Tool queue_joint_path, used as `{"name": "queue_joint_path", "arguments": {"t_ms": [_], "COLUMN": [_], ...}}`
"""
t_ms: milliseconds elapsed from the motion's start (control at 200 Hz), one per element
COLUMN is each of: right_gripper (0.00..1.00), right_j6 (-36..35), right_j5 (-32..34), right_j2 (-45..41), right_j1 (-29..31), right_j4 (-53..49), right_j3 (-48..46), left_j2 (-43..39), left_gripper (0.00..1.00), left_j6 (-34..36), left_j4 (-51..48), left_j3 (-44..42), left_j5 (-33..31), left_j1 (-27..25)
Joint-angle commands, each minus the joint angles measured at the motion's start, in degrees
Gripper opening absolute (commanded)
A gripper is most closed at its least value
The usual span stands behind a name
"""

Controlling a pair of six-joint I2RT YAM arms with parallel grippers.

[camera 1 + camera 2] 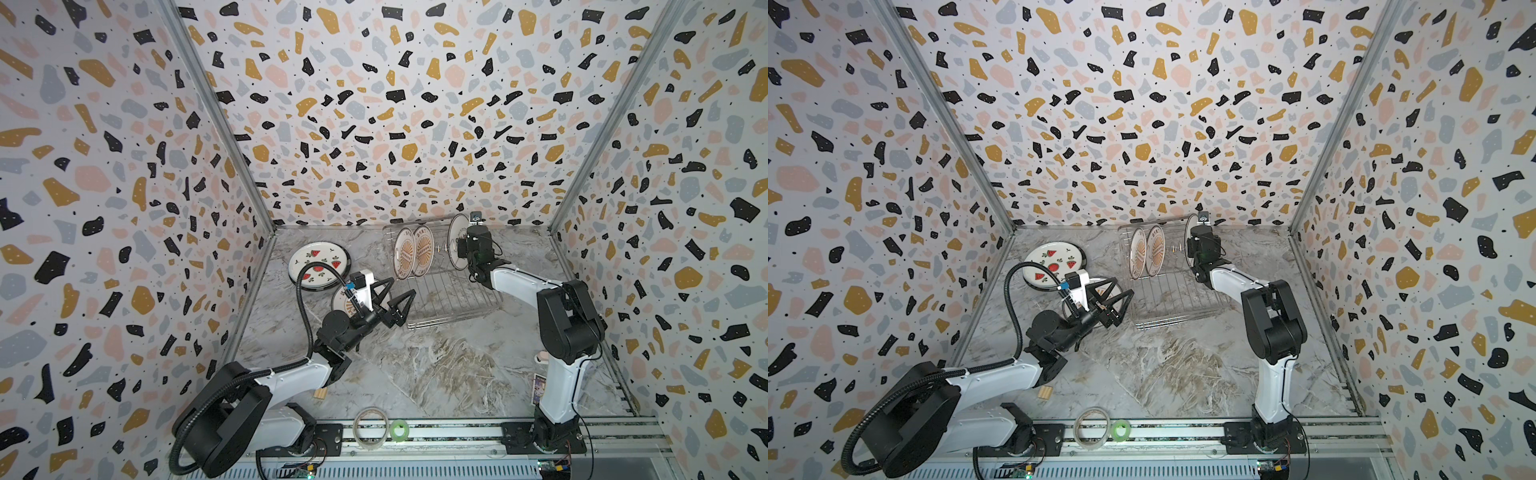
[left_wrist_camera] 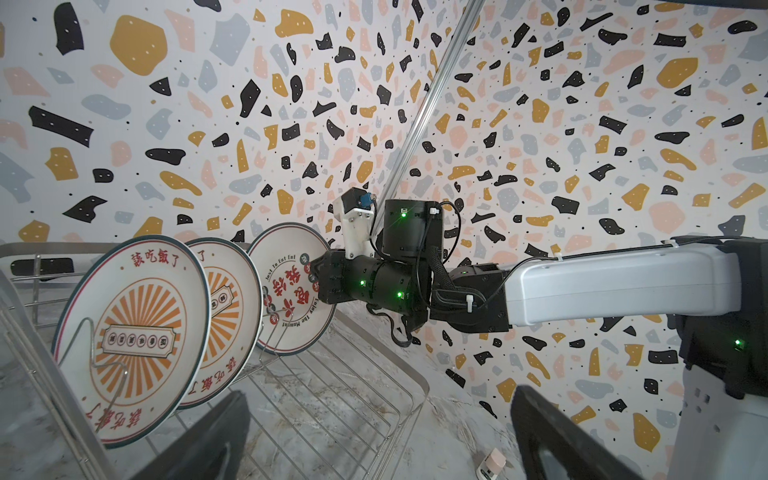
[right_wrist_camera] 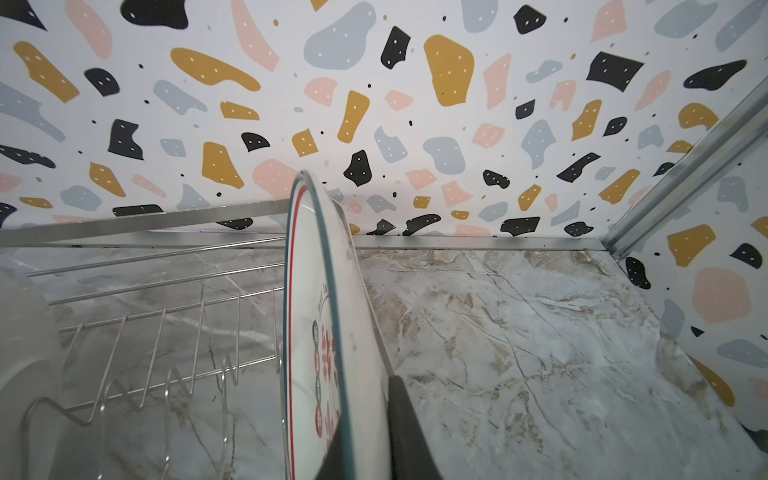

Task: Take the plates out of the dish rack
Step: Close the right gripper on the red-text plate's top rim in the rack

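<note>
The right gripper (image 2: pixel 314 272) is clamped on the rim of the red-lettered plate (image 2: pixel 291 286), its jaws pressed in on both faces of the rim. The right wrist view shows that plate edge-on, rising from between the two dark fingers (image 3: pixel 405 428). The plate stands upright at the far right end of the dish rack (image 1: pixel 453 299), upper centre-right in both top views, with its lower edge down among the wire prongs (whether it rests on the wires or sits just clear of them cannot be told). Two sunburst plates (image 1: pixel 424 249) lean side by side at the rack's left end, apart from the gripped one, with bare prongs between.

The left gripper (image 1: pixel 401 287) hangs wide open and holds nothing. It is just left of the rack's near left corner, centre-left of the frame, with its fingers pointing toward the rack. Beneath its wrist an orange-printed plate (image 1: pixel 340 302) lies flat on the marble table (image 1: pixel 415 374). Just up-left of that, the watermelon plate (image 1: pixel 318 266) also lies flat.
</note>
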Motion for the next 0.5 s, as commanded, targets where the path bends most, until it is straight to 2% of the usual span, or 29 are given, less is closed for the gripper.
{"name": "queue_joint_path", "arguments": {"t_ms": [0,215,496], "right_gripper": [0.08,0.04,0.00], "right_j6": [-1.2,-2.2,-6.9], "right_j5": [2.5,4.8,10.9], "right_j2": [-0.9,-2.3,-5.1], "right_j1": [0.5,1.1,3.1], "right_j4": [-0.8,0.0,4.6], "right_j3": [1.7,0.8,-1.4], "left_j2": [-0.2,-0.1,1.6], "left_gripper": [1.00,1.00,1.00], "left_j6": [1.7,1.6,1.2], "left_j4": [3.1,3.3,3.5], "left_j3": [1.1,1.2,1.9], "left_j5": [-1.2,-1.6,-2.7], "left_j1": [-0.4,-0.4,-0.4]}}
